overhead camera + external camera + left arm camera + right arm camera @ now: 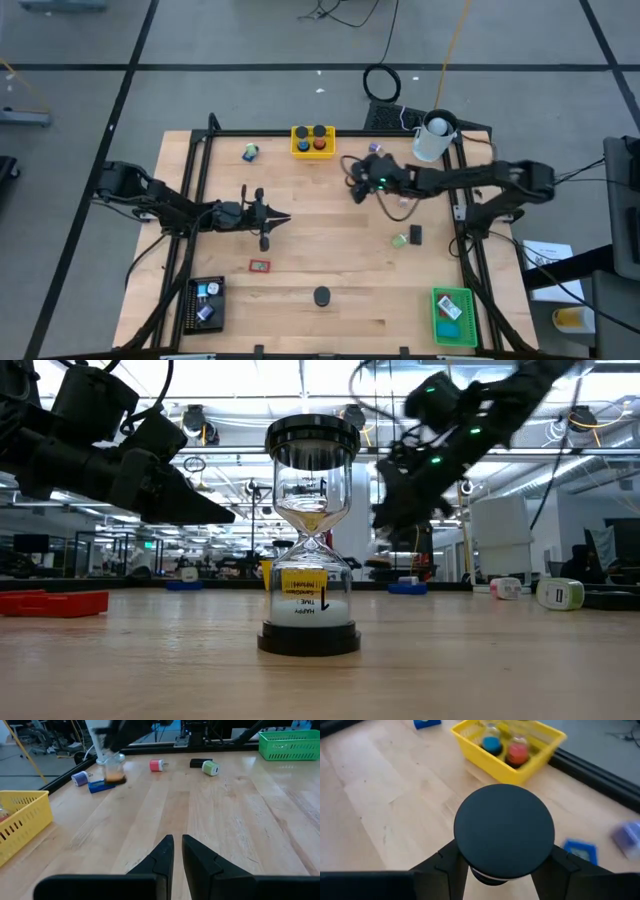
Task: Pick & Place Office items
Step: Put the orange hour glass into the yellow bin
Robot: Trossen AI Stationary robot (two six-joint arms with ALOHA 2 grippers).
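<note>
right claw [502, 865] pinching black-capped hourglass [504, 834], carried toward yellow tray [540, 742] upper frame | left claw [175, 851] pressed together, waiting mid-counter

My right pincer [502, 870], in matt dark plastic, is gripping a timer [504, 834] whose black cap is looking smooth and matt. The table [330, 245] is showing pale, lightly grained wood with a soft sheen. The yellow tray [540, 745] is looking like glossy plastic mesh, and the hourglass [311, 535] is gleaming with clear glass between glossy black caps.
</note>
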